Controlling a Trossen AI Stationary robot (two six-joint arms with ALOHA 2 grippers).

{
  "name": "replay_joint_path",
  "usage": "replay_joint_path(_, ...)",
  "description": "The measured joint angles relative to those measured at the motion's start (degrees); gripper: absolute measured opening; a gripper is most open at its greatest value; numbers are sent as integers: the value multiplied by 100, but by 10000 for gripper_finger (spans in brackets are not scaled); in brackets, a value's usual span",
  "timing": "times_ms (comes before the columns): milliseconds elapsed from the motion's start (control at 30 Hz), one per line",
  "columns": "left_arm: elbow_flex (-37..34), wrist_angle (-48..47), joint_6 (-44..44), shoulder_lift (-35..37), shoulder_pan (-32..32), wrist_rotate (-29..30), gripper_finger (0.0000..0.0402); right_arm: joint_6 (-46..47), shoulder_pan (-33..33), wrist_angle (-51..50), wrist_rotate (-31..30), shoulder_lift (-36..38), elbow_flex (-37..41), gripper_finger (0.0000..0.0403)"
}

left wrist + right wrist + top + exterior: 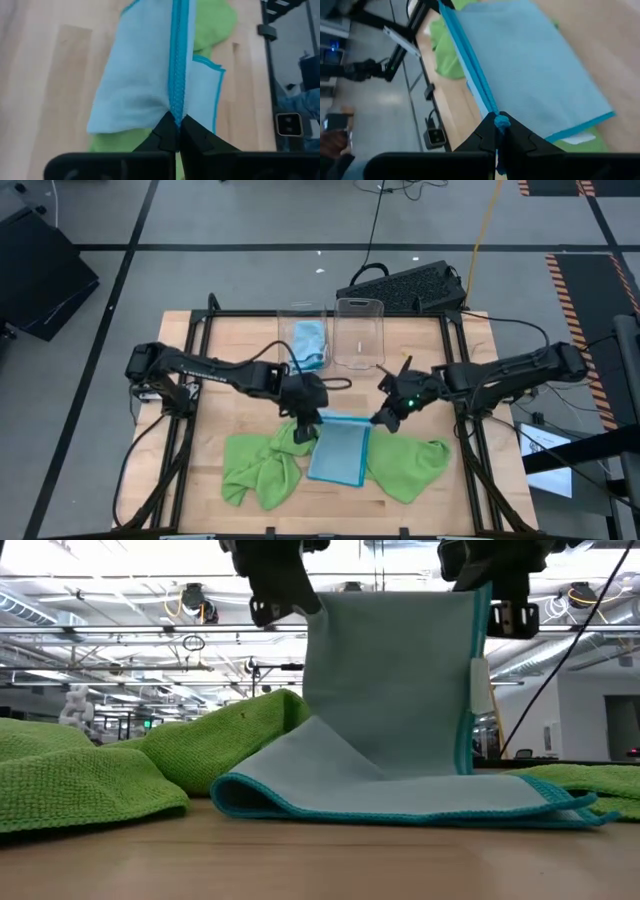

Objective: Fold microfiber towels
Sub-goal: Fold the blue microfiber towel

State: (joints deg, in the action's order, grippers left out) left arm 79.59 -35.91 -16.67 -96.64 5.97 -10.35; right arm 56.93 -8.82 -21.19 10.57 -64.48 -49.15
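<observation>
On the wooden table (250, 345), inside its black frame, the largest things are two lime green towels: one green towel (258, 465) bunched at the left near edge, another green towel (415, 465) spread at the right near edge, both waiting their turn. Between them lies the light blue towel (338, 452), its lower half flat on the wood and its upper half lifted upright like a curtain, as the low view shows; I judge it is being carried over for a fold. Toward the far edge stand two clear bins, one bin (304, 338) holding another blue cloth, the other bin (359, 332) showing nothing inside, probably there to receive folded pieces. The left gripper (303, 423) is above the towel's far left corner with its fingers pressed together on the teal hem, and the right gripper (385, 418) is above the far right corner, likewise pinched tight on the edge. Holding both corners level keeps the raised edge taut, so it should land square on the near edge.
</observation>
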Motion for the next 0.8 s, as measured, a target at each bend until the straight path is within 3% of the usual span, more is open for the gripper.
replay_joint_path(500, -2, -77, -201, -284, 704, -114, 9, 1326, -1124, 2411, -35, -746, 778, 6)
replay_joint_path(800, -399, 317, -521, -540, 1011, -143, 8, 1525, -1588, 3431, -52, -1733, 774, 4)
